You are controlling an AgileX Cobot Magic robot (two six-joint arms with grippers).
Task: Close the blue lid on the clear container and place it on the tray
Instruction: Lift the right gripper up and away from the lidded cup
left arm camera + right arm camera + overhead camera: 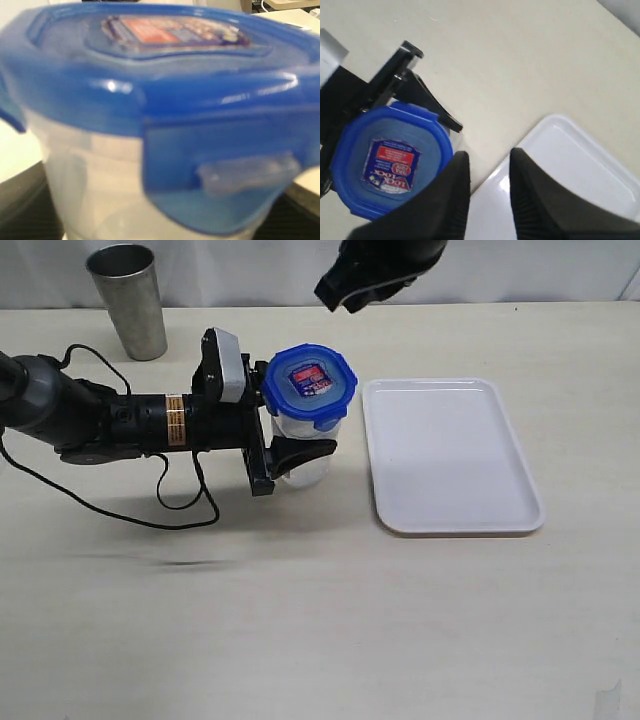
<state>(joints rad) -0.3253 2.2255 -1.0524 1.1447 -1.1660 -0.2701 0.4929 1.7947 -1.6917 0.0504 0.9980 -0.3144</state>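
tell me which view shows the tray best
The exterior view: the whole tray lies in sight, all four rounded corners and rim. The right wrist view catches only one corner. The left wrist view is filled by the clear container and blue lid; no tray shows clearly.

light: bright, even | shadows: soft | blue lid (165,95): blurred close-up, glints

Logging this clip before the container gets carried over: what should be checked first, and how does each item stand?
1. Blue lid sits on the clear container: ok.
2. All four flaps snapped down: cannot tell; one looks down.
3. Left pincer clamps the container's body: ok.
4. Right pincer empty, off the lid: ok.
5. Tray bare where the container would land: ok.
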